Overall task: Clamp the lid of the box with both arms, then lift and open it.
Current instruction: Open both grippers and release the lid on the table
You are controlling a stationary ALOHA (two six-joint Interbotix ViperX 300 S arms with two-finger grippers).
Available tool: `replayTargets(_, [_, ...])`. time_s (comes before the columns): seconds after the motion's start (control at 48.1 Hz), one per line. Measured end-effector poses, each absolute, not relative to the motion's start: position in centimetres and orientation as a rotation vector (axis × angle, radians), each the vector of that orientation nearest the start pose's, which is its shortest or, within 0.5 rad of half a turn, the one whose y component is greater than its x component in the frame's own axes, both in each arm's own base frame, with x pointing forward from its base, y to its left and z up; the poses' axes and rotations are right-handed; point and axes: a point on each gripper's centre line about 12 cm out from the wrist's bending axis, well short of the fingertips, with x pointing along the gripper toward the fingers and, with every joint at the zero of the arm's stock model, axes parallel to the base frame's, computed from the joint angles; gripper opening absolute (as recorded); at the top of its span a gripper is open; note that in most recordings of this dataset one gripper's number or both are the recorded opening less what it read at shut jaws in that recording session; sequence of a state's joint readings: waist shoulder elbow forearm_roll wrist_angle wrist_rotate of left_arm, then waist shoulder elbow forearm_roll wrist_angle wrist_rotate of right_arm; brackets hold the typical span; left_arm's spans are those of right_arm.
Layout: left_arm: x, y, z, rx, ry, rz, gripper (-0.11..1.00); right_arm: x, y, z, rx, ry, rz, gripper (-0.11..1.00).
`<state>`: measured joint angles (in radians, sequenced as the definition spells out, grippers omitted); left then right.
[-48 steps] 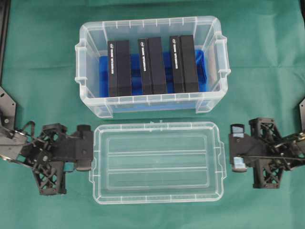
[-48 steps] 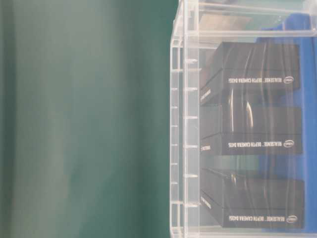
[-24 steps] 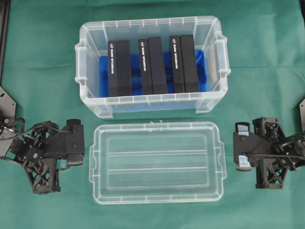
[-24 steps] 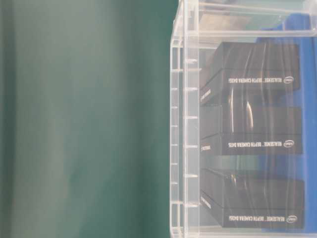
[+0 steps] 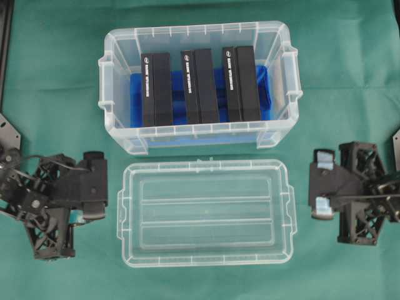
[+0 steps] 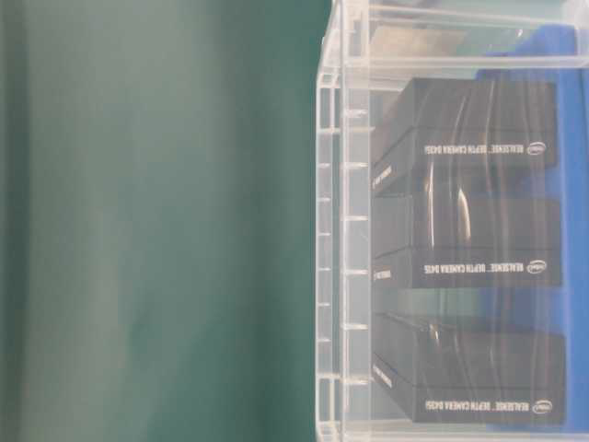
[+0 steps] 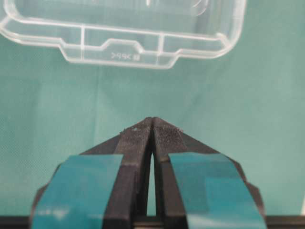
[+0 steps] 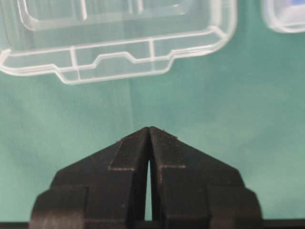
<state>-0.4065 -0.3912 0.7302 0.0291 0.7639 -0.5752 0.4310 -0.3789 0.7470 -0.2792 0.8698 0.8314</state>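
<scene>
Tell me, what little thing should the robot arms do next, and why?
Probably just pull both arms a bit further away and stop. The lid already lies flat on the green cloth in front of the open box. The left gripper and right gripper are shut with nothing between their fingers, each apart from the lid's end, so the lifting looks done.

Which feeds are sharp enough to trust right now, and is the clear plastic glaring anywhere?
Overhead: sharp and evenly lit; lid edges read clearly. Table-level: turned sideways, box wall soft, pale reflections streak the black packs. Both wrist views: lid edge crisp, left pincer and right pincer slightly soft.
</scene>
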Motion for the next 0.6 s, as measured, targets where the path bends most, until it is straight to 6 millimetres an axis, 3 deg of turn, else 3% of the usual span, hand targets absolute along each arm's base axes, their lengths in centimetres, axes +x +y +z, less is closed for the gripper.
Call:
replayTargets(0.187, [25.6, -10.6, 24.3, -0.236, 1.166, -0.016, 0.01, 24.8, 8.7, 23.3, 0.188, 1.154, -0.210, 0.01])
replayTargets(0.603, [25.6, -9.5, 25.2, -0.149, 1.117, 0.013, 0.01, 25.1, 8.1, 24.1, 0.137, 1.114, -0.224, 0.01])
